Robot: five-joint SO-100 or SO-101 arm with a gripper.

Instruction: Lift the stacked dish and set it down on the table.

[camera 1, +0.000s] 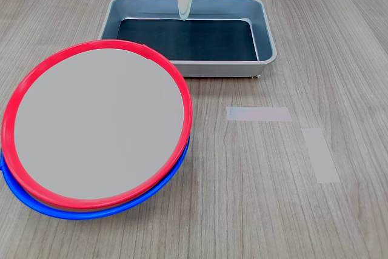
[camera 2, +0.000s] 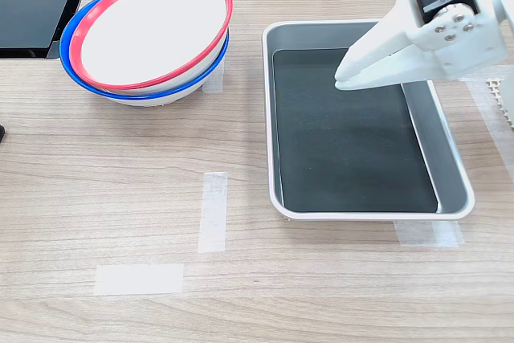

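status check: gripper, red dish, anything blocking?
Gripper above the grey tray, fingers together, holding nothing. Red-rimmed dish not lifted, stacked on the blue-rimmed plate. Table beside the stack holds a black device, the grey tray and tape strips.

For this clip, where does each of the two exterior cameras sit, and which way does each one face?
First exterior view: high above the table opposite the arm, facing it across the red-rimmed round plate; only the white gripper tip shows.
Second exterior view: high, looking steeply down from the side; the gripper enters from the second exterior view's right.
Shared: the plates, grey rectangular tray, pale tape strips.
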